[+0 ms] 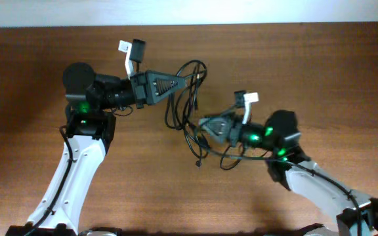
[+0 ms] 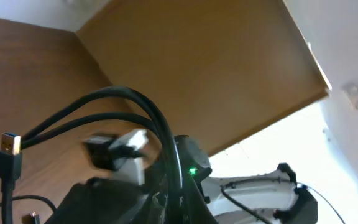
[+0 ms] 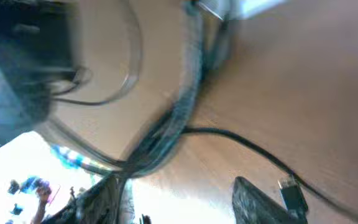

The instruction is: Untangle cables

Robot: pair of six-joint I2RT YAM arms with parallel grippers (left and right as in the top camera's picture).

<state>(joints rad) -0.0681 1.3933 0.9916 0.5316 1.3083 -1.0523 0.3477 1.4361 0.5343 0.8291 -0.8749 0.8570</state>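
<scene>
The thin black flexible cables (image 1: 190, 108) are looped in a tangle over the brown wooden table (image 1: 333, 72). A strand seems clamped by the left gripper (image 1: 188, 79); the right gripper (image 1: 203, 124) is not closed. Being judged light and limp, they are best taken near a plug.

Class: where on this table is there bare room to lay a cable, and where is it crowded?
Free: the table at right, beyond the right arm; near middle between it and the left arm. Crowded: centre, where cables loop between left end effector and right end effector.
</scene>
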